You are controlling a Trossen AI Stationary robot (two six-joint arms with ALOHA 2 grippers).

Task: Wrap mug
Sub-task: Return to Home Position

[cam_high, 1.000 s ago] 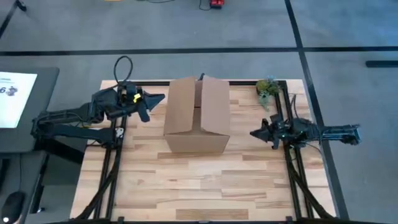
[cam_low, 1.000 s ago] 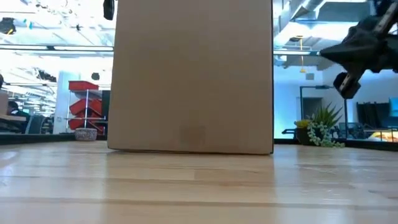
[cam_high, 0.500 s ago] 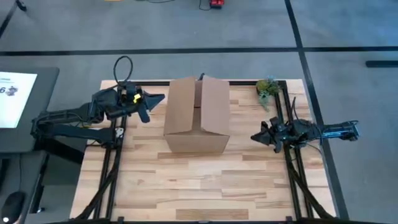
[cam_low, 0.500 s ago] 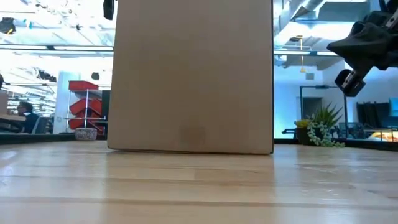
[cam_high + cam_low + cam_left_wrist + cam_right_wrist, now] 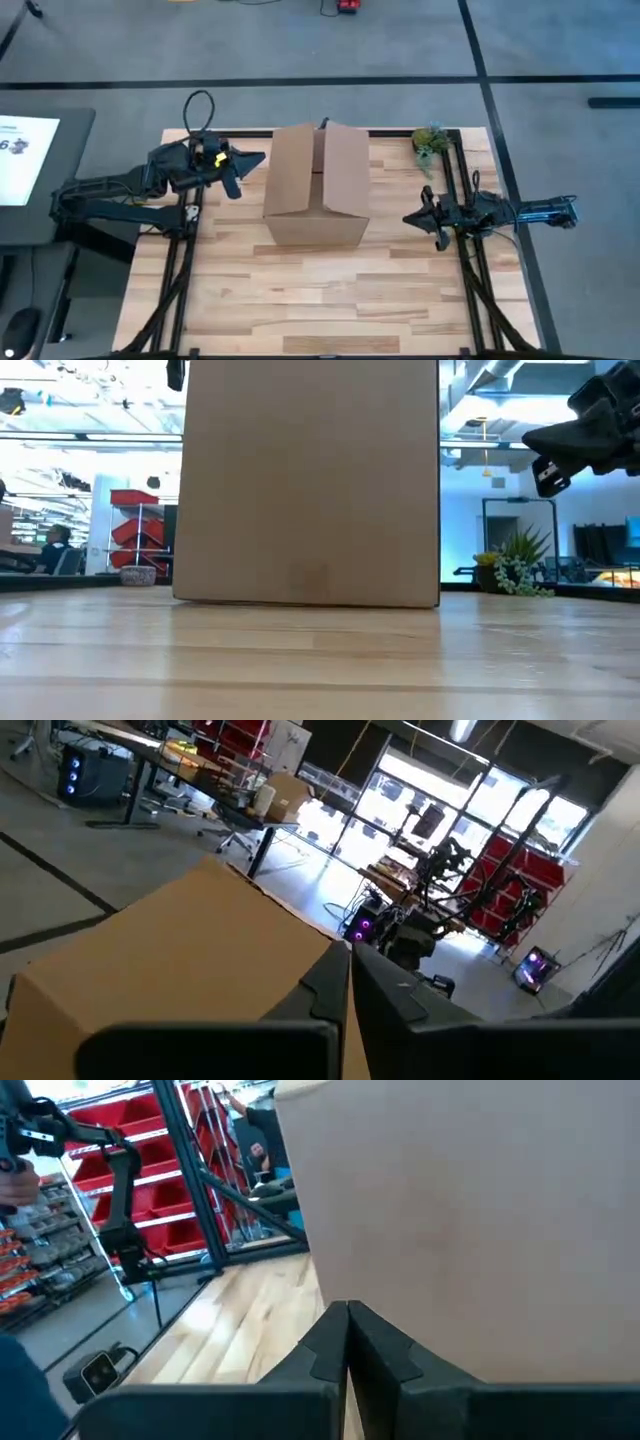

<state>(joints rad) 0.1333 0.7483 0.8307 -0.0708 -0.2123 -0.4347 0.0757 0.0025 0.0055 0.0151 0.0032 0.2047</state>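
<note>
Jaws on left gripper (image 5: 258, 157) and right gripper (image 5: 408, 216) both pressed together, holding nothing. Partly closed box (image 5: 318, 180) stands on the surface (image 5: 330, 290) between them, nearer the left; mug unseen, presumably inside. Retreat each arm directly away from box, avoiding flaps.

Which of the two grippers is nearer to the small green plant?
The right gripper, on the plant's side of the cardboard box; the left gripper is on the box's other side, away from the plant.
</note>
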